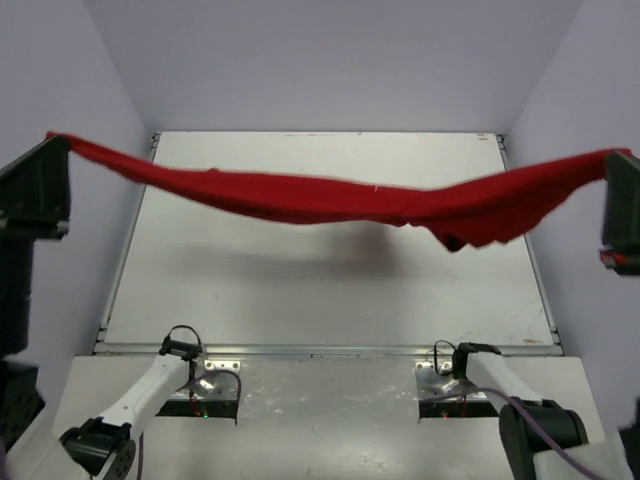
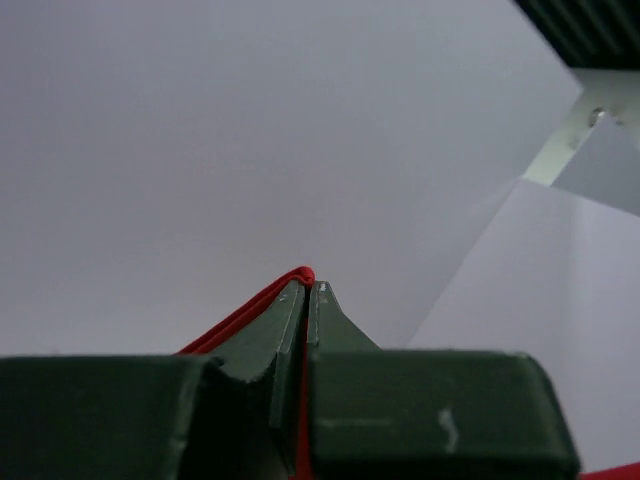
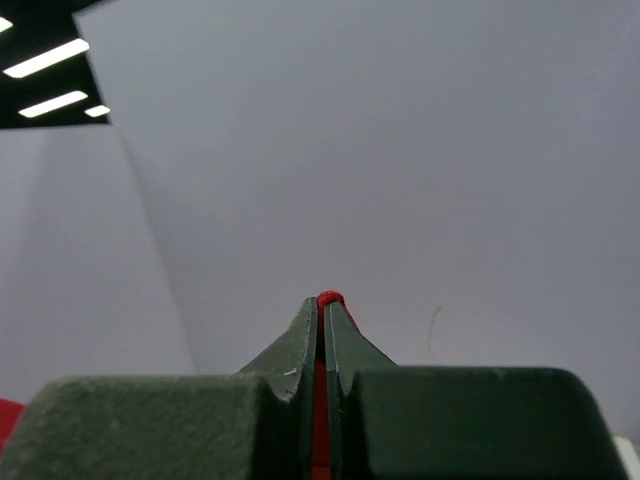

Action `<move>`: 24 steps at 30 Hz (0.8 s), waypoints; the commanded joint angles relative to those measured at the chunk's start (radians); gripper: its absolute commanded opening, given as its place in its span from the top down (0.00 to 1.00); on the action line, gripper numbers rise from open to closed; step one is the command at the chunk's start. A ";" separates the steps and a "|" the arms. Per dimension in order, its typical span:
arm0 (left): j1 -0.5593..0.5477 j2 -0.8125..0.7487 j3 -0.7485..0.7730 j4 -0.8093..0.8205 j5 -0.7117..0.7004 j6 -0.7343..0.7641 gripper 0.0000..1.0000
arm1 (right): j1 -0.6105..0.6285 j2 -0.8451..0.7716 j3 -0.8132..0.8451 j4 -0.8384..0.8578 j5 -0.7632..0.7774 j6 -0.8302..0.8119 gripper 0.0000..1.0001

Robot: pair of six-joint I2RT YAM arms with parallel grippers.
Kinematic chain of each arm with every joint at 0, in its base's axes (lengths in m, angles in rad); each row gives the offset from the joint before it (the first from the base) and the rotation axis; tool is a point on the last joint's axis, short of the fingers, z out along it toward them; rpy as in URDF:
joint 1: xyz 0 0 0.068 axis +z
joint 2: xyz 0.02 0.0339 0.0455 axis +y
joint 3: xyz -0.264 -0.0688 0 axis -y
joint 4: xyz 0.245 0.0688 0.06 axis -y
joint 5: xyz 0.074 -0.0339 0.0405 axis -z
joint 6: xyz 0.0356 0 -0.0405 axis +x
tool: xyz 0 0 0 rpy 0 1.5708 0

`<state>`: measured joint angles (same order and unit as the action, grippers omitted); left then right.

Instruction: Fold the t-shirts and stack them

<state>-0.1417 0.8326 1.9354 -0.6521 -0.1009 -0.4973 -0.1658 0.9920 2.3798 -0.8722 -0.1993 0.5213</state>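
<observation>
A deep-red t-shirt hangs stretched in the air across the whole width of the table, sagging in the middle, with a loose flap drooping right of centre. My left gripper holds its left end high by the left wall; the left wrist view shows the gripper shut with the t-shirt's red hem pinched at the tips. My right gripper holds the right end by the right wall, and in the right wrist view it is shut on a red fold of the t-shirt.
The white table lies under the shirt, which casts a shadow on it. Pale walls stand close on the left, right and back. The arm bases sit at the near edge.
</observation>
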 commanded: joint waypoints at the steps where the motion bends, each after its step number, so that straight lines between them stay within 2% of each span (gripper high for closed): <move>1: 0.002 0.005 0.023 -0.119 0.059 -0.004 1.00 | 0.263 0.022 0.036 -0.053 0.286 -0.068 0.99; 2: 0.002 0.003 0.022 -0.126 0.069 -0.010 1.00 | 0.328 -0.010 -0.034 0.019 0.347 -0.092 0.99; 3: 0.005 -0.001 0.013 -0.126 0.084 -0.015 1.00 | 0.441 -0.038 -0.057 0.053 0.441 -0.112 0.99; 4: 0.005 -0.004 -0.019 -0.118 0.092 -0.021 1.00 | 0.490 -0.052 -0.057 0.071 0.469 -0.148 0.99; 7: 0.007 -0.023 -0.110 -0.046 0.096 -0.037 1.00 | 0.644 -0.007 0.007 0.079 0.549 -0.223 0.99; 11: 0.007 -0.024 -0.222 0.008 0.096 -0.063 1.00 | 0.828 0.051 -0.123 0.145 0.717 -0.354 0.99; 12: 0.007 -0.021 -0.251 0.020 0.096 -0.073 1.00 | 0.947 0.072 -0.151 0.165 0.780 -0.395 0.99; 13: 0.007 -0.018 -0.309 0.038 0.096 -0.079 0.99 | 1.016 0.092 -0.181 0.256 0.948 -0.523 0.99; 14: 0.007 -0.003 -0.337 0.043 0.095 -0.086 1.00 | 1.099 0.118 -0.265 0.330 1.042 -0.625 0.99; 15: 0.007 0.008 -0.367 0.051 0.080 -0.096 1.00 | 1.246 0.116 -0.330 0.455 1.120 -0.730 0.99; 16: 0.007 0.020 -0.430 0.068 0.066 -0.106 1.00 | 1.299 0.106 -0.464 0.806 1.215 -1.008 0.99; 18: 0.007 0.072 -0.525 0.100 0.032 -0.138 1.00 | 1.409 0.114 -0.492 1.075 1.239 -1.241 0.99; 19: 0.007 0.089 -0.558 0.152 0.029 -0.155 1.00 | 1.449 0.128 -0.479 1.307 1.247 -1.455 0.99; 20: 0.007 0.118 -0.588 0.187 0.033 -0.168 1.00 | 1.536 0.167 -0.420 1.369 1.258 -1.542 0.99; 21: 0.005 0.126 -0.654 0.254 0.033 -0.197 1.00 | 1.563 0.189 -0.366 1.333 1.262 -1.529 0.99; 22: 0.005 0.131 -0.683 0.282 0.026 -0.204 1.00 | 1.575 0.203 -0.360 1.278 1.264 -1.529 0.99; 24: 0.005 0.129 -0.740 0.345 0.015 -0.208 1.00 | 1.575 0.229 -0.407 1.375 1.308 -1.578 0.99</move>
<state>-0.1413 0.9691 1.2491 -0.4808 -0.0578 -0.6609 1.3949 1.2770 1.9274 0.1421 0.9867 -0.7925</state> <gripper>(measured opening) 0.011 0.014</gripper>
